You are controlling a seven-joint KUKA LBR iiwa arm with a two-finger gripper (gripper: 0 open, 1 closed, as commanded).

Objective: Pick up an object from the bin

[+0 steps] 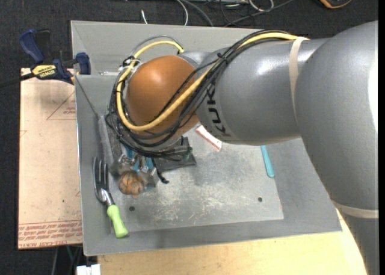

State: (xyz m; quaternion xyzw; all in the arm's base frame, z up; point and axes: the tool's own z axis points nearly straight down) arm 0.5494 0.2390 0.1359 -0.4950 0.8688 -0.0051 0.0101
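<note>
Brown lump (129, 185), small and knobbly, lies on the floor of the grey bin (198, 216) toward its front-left corner. It sits directly under the low end of the arm (271, 93), and the jaws reach down beside it or onto it from above. The orange cover (159, 90) and its loops of cable hide most of that end, so I cannot tell whether the jaws are apart, together or closed on the lump, nor whether they touch it at all.

Judging by its looks, the lump should be light, with a rough, uneven surface that ought to give decent grip and not slide. Its irregular shape means it may roll or twist if pinched off-centre. Whether it is hard or crumbly cannot be read from here, so a moderate squeeze seems wise. The best hold is probably across its widest part, from straight above, with the pinch line through its middle. It lies just beside the metal head of a green-handled tool (107, 198), and a wide approach on that side could catch the tool too.

By count, the bin holds four loose things:
- one brown lump
- one green-handled tool, along the left wall
- one light blue stick (267, 161), well apart on the right
- one white-and-red flat piece (209, 137), partly under the arm
</note>
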